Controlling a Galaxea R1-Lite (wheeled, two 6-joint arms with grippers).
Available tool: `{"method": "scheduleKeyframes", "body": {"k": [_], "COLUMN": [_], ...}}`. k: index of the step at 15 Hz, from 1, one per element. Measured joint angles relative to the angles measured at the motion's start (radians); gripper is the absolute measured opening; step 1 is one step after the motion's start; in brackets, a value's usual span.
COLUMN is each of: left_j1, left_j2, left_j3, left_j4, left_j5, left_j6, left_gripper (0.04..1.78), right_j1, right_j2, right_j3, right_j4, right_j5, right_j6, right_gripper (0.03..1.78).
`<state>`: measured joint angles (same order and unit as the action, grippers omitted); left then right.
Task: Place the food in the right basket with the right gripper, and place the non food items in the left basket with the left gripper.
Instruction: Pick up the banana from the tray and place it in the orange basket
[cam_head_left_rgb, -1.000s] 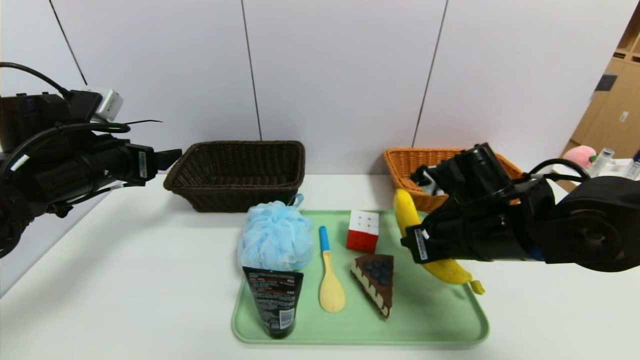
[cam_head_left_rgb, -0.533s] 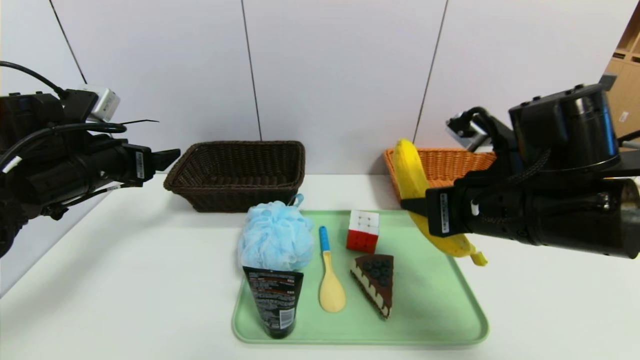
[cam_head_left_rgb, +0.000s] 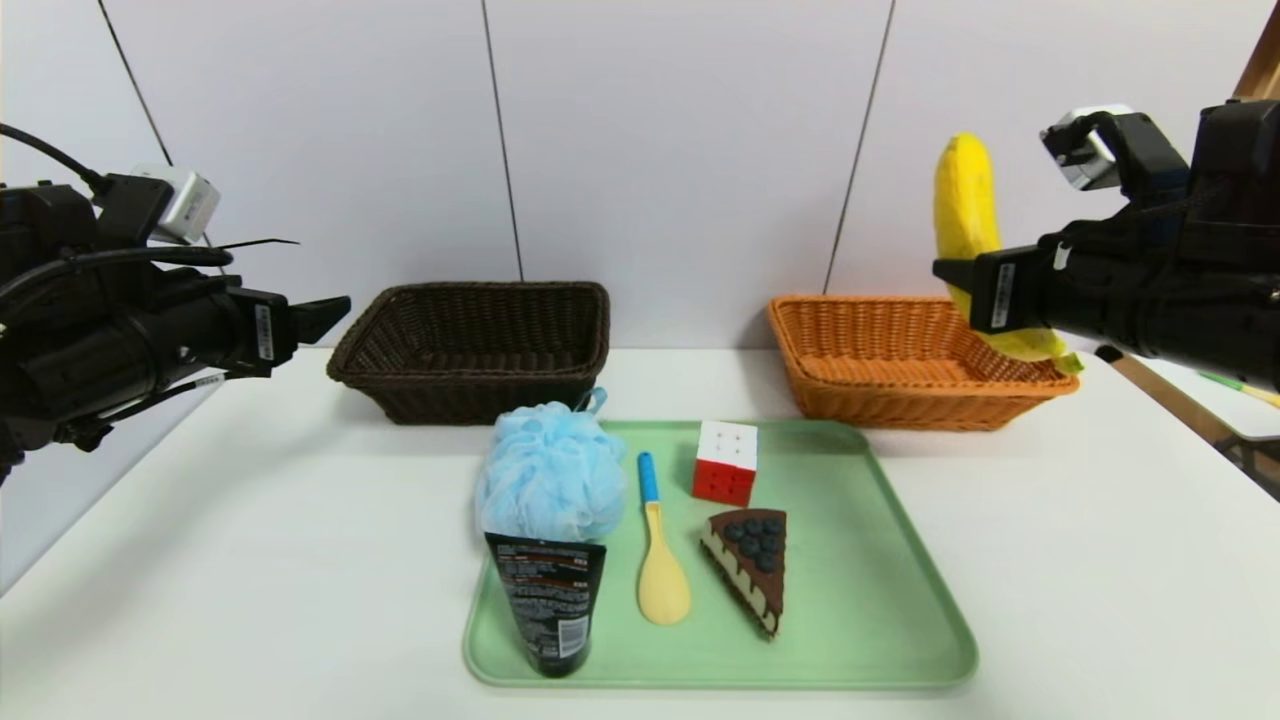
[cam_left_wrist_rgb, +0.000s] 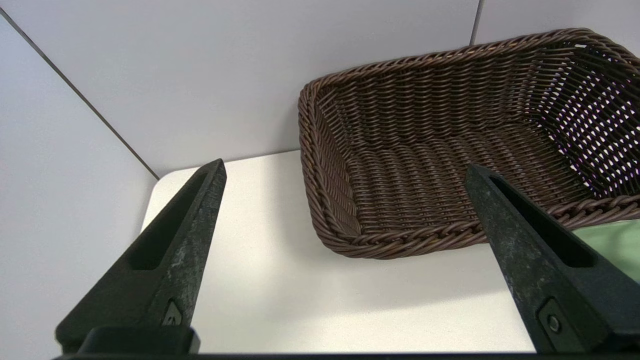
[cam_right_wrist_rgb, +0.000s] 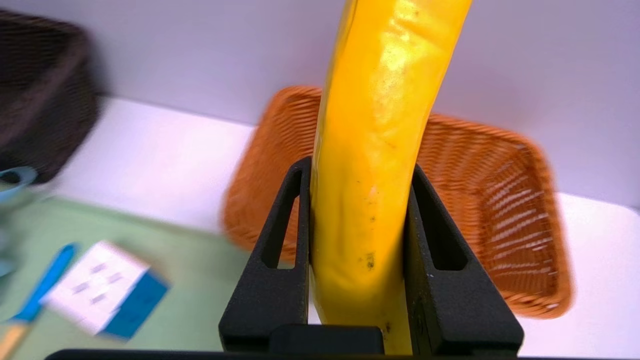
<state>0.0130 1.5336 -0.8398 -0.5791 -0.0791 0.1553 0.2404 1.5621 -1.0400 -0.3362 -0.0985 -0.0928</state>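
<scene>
My right gripper (cam_head_left_rgb: 962, 285) is shut on the yellow banana (cam_head_left_rgb: 966, 215) and holds it upright in the air above the right end of the orange-tan basket (cam_head_left_rgb: 905, 400). In the right wrist view the banana (cam_right_wrist_rgb: 375, 150) sits tight between both fingers (cam_right_wrist_rgb: 280, 260), with the basket (cam_right_wrist_rgb: 500, 210) below. On the green tray (cam_head_left_rgb: 870, 600) lie the cake slice (cam_head_left_rgb: 752, 565), puzzle cube (cam_head_left_rgb: 726, 461), blue pouf (cam_head_left_rgb: 550, 473), black tube (cam_head_left_rgb: 545, 600) and yellow spoon (cam_head_left_rgb: 660, 560). My left gripper (cam_head_left_rgb: 325, 312) is open and empty, in the air left of the dark brown basket (cam_head_left_rgb: 470, 350), which is empty (cam_left_wrist_rgb: 450, 150).
Both baskets stand at the back of the white table against the grey wall. The tray lies at the front centre. A second table edge (cam_head_left_rgb: 1200, 400) shows at the far right.
My right gripper has lifted the banana off the tray's right side, carried it up and to the right, over the orange-tan basket. The left arm has barely moved.
</scene>
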Motion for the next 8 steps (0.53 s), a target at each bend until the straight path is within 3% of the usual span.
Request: {"method": "scheduleKeyframes", "body": {"k": [3,8], "left_j1": [0.000,0.003], "left_j2": [-0.016,-0.038], "left_j3": [0.006,0.050], "left_j4": [0.000,0.000], "left_j5": [0.000,0.003], "left_j6": [0.006,-0.001], "left_gripper": [1.69,1.69], "right_j1": [-0.068,-0.102], "right_j2": [0.096,0.316], "right_j3": [-0.032,-0.107], "right_j4": [-0.102,-0.255], "right_j5": [0.001,-0.003], "right_j6": [-0.007,-0.009], "right_gripper": [0.52,0.52]}}
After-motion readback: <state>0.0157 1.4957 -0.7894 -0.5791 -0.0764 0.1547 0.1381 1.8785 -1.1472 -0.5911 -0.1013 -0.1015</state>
